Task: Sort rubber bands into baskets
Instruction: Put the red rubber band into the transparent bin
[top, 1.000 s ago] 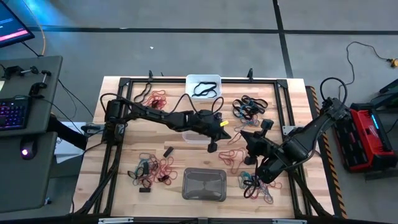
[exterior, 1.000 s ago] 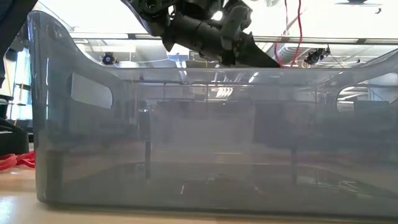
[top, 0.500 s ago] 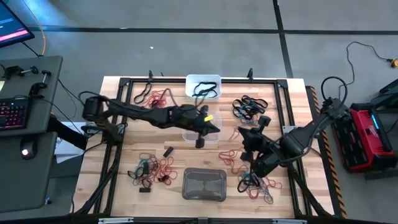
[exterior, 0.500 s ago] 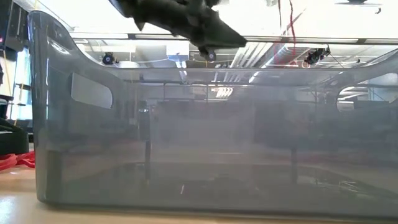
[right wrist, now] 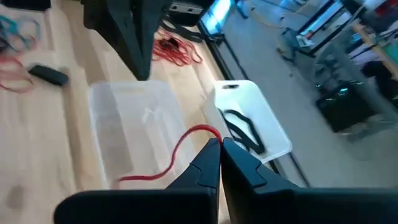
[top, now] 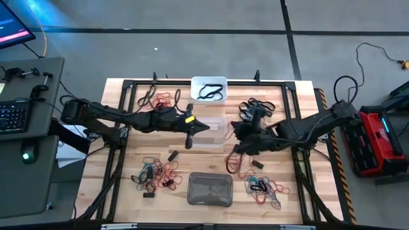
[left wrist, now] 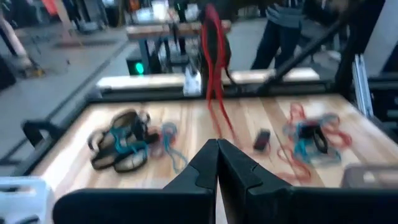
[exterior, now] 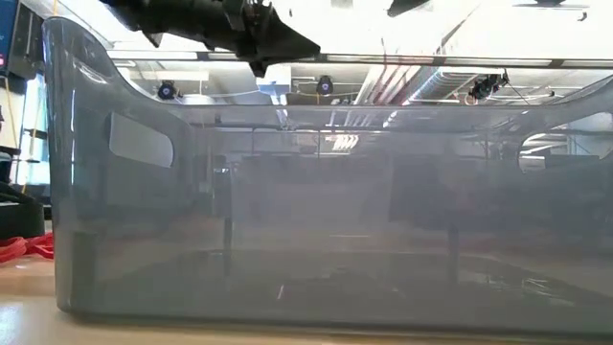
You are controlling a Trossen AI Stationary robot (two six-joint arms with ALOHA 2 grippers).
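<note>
The clear basket (top: 211, 134) stands at the table's middle, the white basket (top: 209, 89) with black bands at the far edge, and the grey basket (top: 209, 190) near the front. My right gripper (top: 234, 131) is shut on a red rubber band (right wrist: 168, 158) at the clear basket's right side. The band also shows in the left wrist view, as a red rubber band (left wrist: 212, 68) hanging from that gripper. My left gripper (top: 199, 126) is shut and holds nothing, above the clear basket's left edge. Loose rubber bands (top: 156, 174) lie in heaps on the wood. My right gripper pinches the red rubber band by its upper end (right wrist: 208, 132) between the two fingertips. The fingers slant downward from the table's right side. The band hangs slack below them and trails over the clear basket (right wrist: 134, 134), lifted clear of the table.
Heaps of bands lie at the far left (top: 160, 99), far right (top: 255, 108), near right (top: 263, 190) and right of centre (top: 234, 163). Small black blocks (top: 172, 155) lie between them. A black frame (top: 128, 83) rims the table. In the low view the grey basket (exterior: 306, 211) fills the picture.
My left gripper, shut, has drawn back from the clear basket's right side toward the table's left edge and risen a little. My right gripper has swung toward the far and left, up to the clear basket, carrying the red band, which hangs from it.
</note>
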